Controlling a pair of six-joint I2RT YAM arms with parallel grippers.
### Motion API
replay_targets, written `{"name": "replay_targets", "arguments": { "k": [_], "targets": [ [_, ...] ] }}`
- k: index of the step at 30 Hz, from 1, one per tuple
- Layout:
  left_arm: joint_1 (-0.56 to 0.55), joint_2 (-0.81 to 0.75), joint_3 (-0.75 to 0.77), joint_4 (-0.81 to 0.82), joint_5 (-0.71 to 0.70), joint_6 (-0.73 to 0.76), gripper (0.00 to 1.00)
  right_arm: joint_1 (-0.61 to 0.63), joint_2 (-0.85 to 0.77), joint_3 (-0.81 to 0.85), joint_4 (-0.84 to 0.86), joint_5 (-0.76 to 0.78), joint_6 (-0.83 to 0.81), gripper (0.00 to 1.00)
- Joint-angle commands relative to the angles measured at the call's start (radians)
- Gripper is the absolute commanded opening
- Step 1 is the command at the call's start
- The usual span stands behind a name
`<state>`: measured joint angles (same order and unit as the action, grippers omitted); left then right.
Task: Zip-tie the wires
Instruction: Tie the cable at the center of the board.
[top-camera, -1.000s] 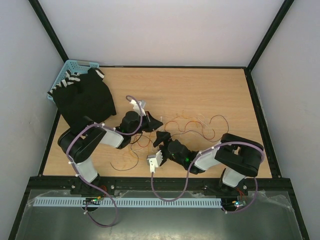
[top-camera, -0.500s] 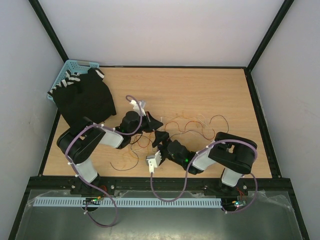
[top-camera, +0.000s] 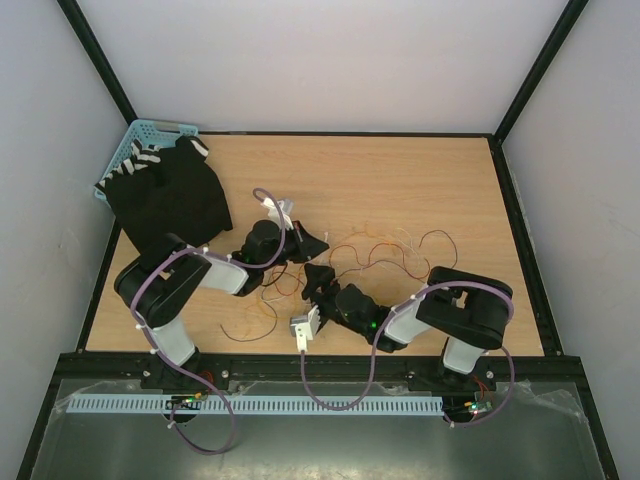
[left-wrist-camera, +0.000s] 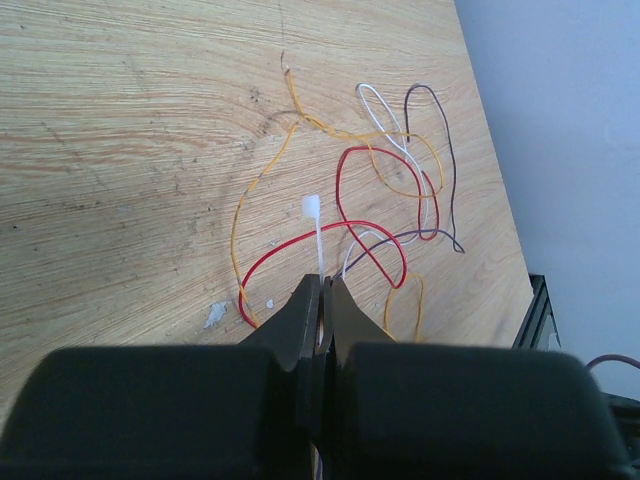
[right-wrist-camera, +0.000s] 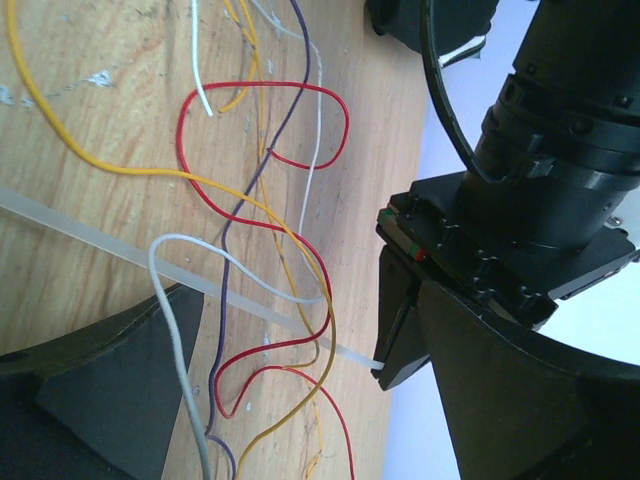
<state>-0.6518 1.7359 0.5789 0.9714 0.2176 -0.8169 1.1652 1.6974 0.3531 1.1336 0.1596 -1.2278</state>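
Observation:
The wires lie as a loose tangle of red, yellow, white and dark strands on the wooden table. My left gripper is shut on a white zip tie. The tie's head sticks out ahead of the jaws, over the wires. In the right wrist view the tie's translucent strip runs under several wires to the left gripper's finger. My right gripper is open and straddles this strip and the wires, holding nothing.
A blue basket with a black cloth draped over it stands at the back left. A few loose strands lie near the left arm. Black frame rails border the table.
The right gripper has edged a little toward the near left and the left gripper slightly to the right. The zip tie stays held.

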Motion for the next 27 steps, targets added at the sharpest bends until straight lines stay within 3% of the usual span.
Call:
{"name": "replay_targets", "arguments": {
  "k": [1, 27],
  "targets": [
    [-0.005, 0.007, 0.028, 0.011, 0.006, -0.008, 0.00, 0.026, 0.010, -0.019, 0.047, -0.011, 0.004, 0.99],
    [-0.008, 0.007, 0.035, -0.014, 0.010, -0.003, 0.00, 0.118, 0.089, -0.047, 0.126, 0.065, -0.020, 0.99]
  ]
}}
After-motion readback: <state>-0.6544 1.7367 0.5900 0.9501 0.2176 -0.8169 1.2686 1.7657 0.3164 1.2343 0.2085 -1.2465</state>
